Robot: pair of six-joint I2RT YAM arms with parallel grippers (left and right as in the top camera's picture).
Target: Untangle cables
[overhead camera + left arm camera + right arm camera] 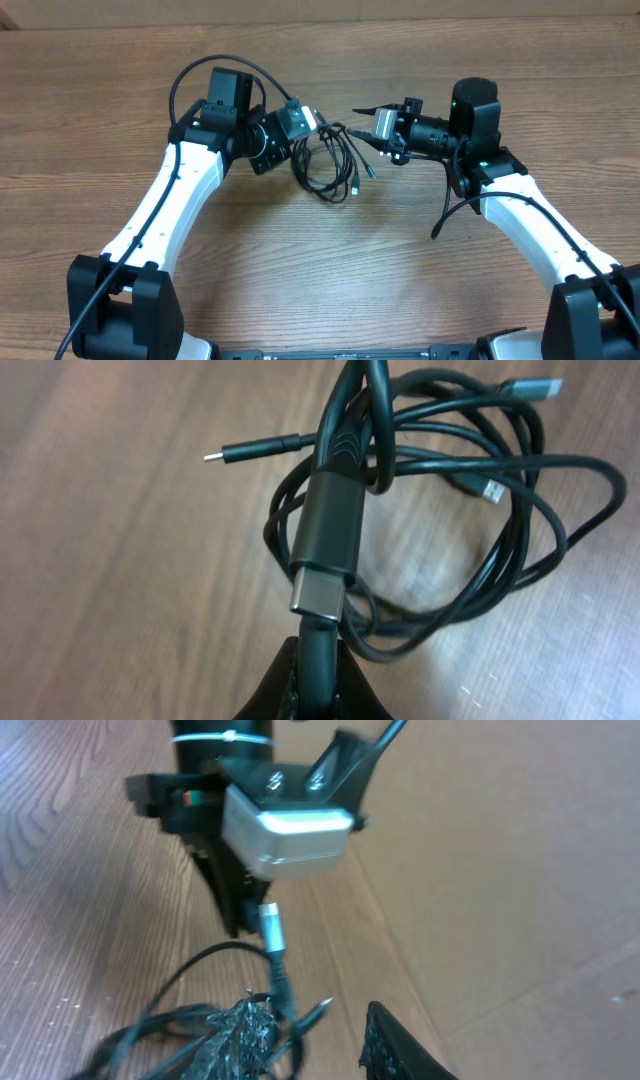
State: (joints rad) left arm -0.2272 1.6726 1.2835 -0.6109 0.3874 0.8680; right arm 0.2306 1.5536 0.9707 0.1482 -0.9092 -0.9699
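From the left fingers (280,688), clamped on one strand, the tangled coil of thin black plug-ended cables (328,162) hangs in the air above the wooden surface (320,280), slightly parted right fingers (395,1042) just beside it.

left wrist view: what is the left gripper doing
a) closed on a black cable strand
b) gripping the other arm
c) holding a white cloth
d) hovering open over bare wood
a: the left gripper is shut on a strand of the cables, with a plug hanging metal tip down just above its fingers.
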